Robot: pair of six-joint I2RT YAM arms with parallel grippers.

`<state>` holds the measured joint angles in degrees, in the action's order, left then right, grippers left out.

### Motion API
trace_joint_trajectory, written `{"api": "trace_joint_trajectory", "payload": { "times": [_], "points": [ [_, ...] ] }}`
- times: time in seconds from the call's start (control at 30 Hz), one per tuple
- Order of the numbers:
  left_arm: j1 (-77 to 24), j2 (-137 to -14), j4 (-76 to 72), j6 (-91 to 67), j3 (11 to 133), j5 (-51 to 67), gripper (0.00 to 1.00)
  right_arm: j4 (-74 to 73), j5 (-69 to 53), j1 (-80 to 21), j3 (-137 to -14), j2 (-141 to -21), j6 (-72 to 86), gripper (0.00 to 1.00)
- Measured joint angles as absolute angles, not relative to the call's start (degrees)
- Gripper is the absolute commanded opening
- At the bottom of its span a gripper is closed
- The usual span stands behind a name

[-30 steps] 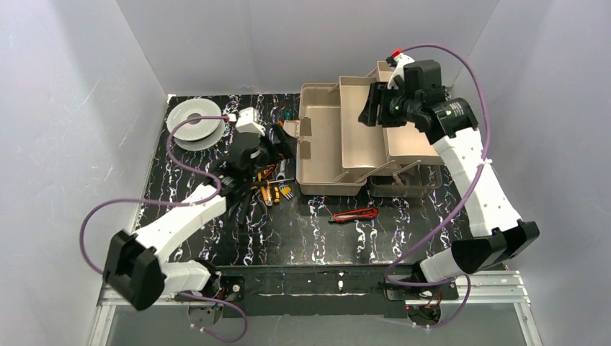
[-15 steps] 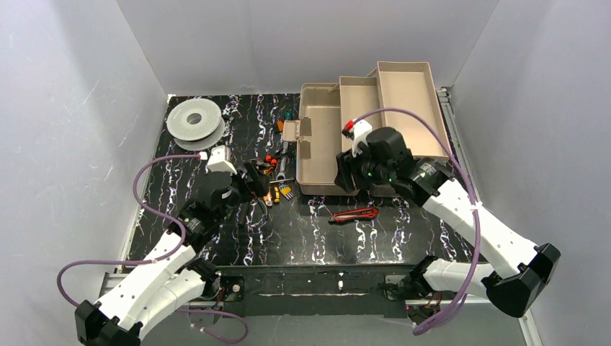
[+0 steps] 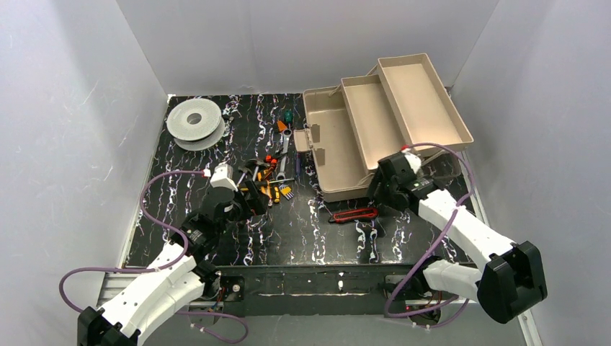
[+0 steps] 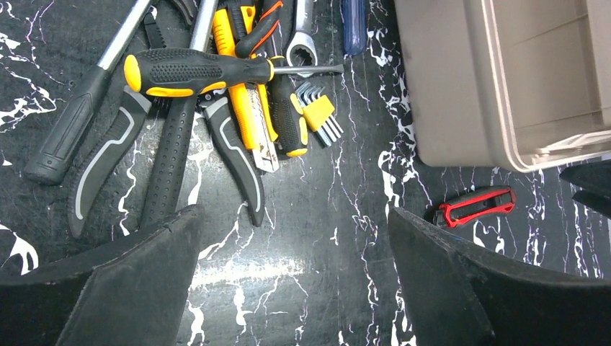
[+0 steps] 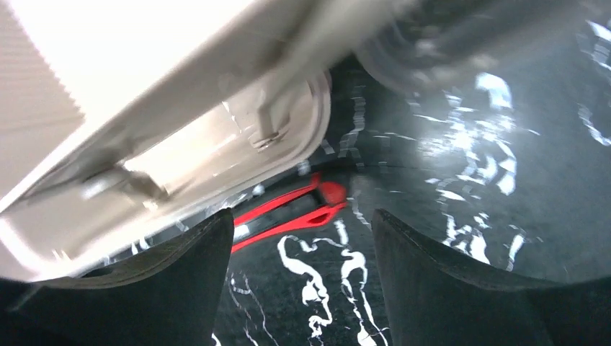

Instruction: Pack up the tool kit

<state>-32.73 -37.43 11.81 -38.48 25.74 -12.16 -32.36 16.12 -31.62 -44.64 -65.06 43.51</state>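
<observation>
On the black marbled table (image 3: 317, 238), the open tan toolbox (image 3: 360, 130) sits toward 1 o'clock, skewed, with its tiered trays (image 3: 421, 94) fanned out. A heap of loose tools (image 3: 266, 180) lies at the box's 9 o'clock, among them a yellow-and-black screwdriver (image 4: 194, 70) and hex keys (image 4: 317, 115). A red utility knife (image 3: 354, 214) lies alone at the box's 6 o'clock. The left gripper (image 3: 252, 198) faces the heap from its 7 o'clock, jaws spread fully and holding nothing. The right gripper (image 3: 376, 193) hangs by the box's near corner, at the knife's 1 o'clock, jaws wide apart and empty. A grey spool (image 3: 194, 122) rests at 10 o'clock.
</observation>
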Motion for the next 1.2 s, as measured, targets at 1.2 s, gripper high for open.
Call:
{"api": "trace_joint_trajectory", "payload": {
  "times": [1.2],
  "points": [
    [-32.73,-36.01,8.19,-38.54,24.71,-11.77,0.98,-38.24,16.71,-34.48,-43.59,-71.02,85.67,0.75]
  ]
}}
